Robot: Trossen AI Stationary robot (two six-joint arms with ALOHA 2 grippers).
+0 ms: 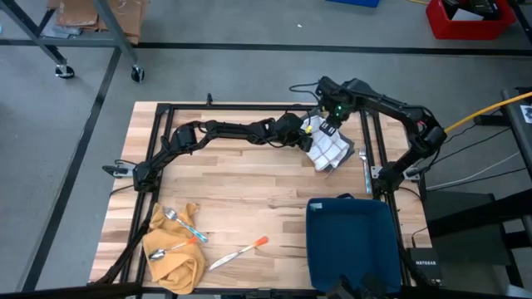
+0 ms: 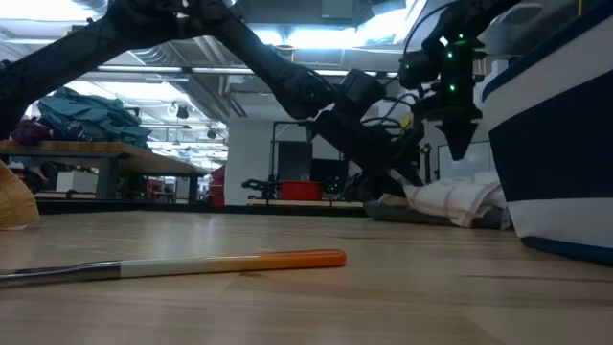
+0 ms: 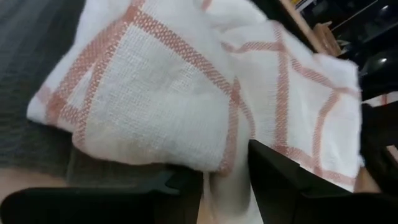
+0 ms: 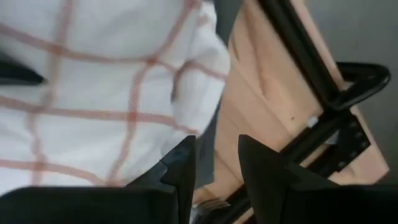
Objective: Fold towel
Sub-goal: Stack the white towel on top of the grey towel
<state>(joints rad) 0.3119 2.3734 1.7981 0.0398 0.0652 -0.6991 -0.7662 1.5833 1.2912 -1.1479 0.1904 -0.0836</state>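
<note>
Nearby: blue bin (image 1: 349, 241), yellow cloth (image 1: 174, 249) with spoons, orange-tipped tool (image 1: 238, 253).
Towel (image 1: 327, 149): bunched, far right table (image 1: 241, 178) side.
Left gripper (image 1: 305, 134): fingers apart, towel fabric between them.
Right gripper (image 1: 332, 124): fingers apart, empty, above towel.

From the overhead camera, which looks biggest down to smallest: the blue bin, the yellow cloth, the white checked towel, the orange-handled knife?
1. Blue bin, clearly largest.
2. Yellow cloth.
3. White checked towel, bunched up, a little smaller than the cloth.
4. Orange-handled knife, long but thin, smallest in area.
</note>
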